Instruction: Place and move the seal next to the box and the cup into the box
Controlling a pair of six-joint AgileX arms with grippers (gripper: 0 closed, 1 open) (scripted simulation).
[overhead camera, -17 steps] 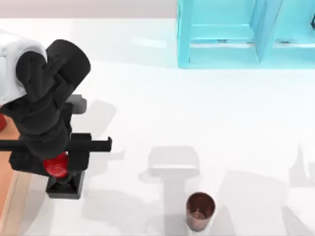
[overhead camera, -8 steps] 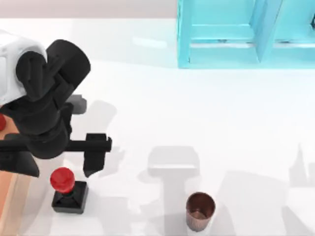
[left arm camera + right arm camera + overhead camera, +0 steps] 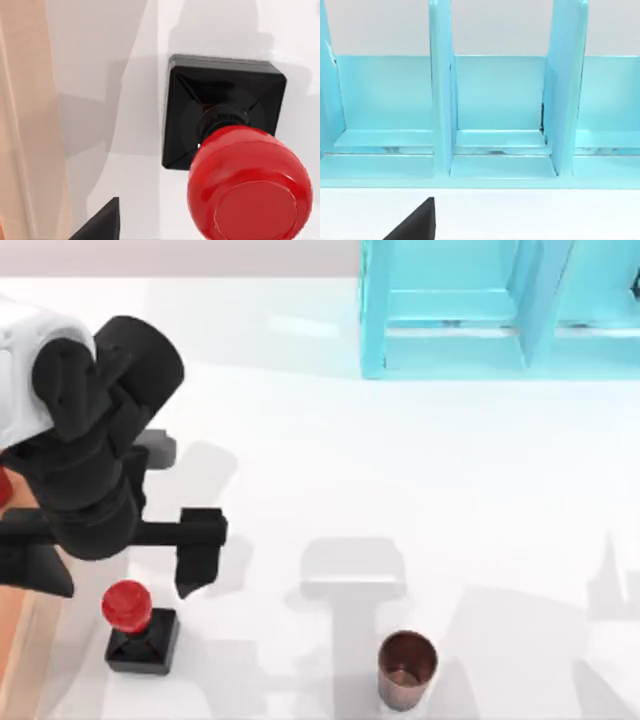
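The seal [image 3: 131, 625], a black square block with a glossy red knob, stands upright on the white table just right of the box [image 3: 14, 645], whose light-brown rim shows at the left edge. My left gripper [image 3: 115, 575] hovers open just above the seal, touching nothing. In the left wrist view the seal [image 3: 235, 150] is close below, with the box rim [image 3: 25, 125] beside it. The copper-brown cup [image 3: 406, 668] stands alone near the front edge, well to the right of the seal. A dark part of my right gripper [image 3: 415, 225] faces the shelf.
A turquoise shelf unit [image 3: 500, 310] stands at the back right; its compartments [image 3: 500, 110] are seen close in the right wrist view. Bare white table lies between the seal and the cup.
My left gripper opened and let go of the seal, then lifted a little. The seal now stands free on the table. The cup has not moved.
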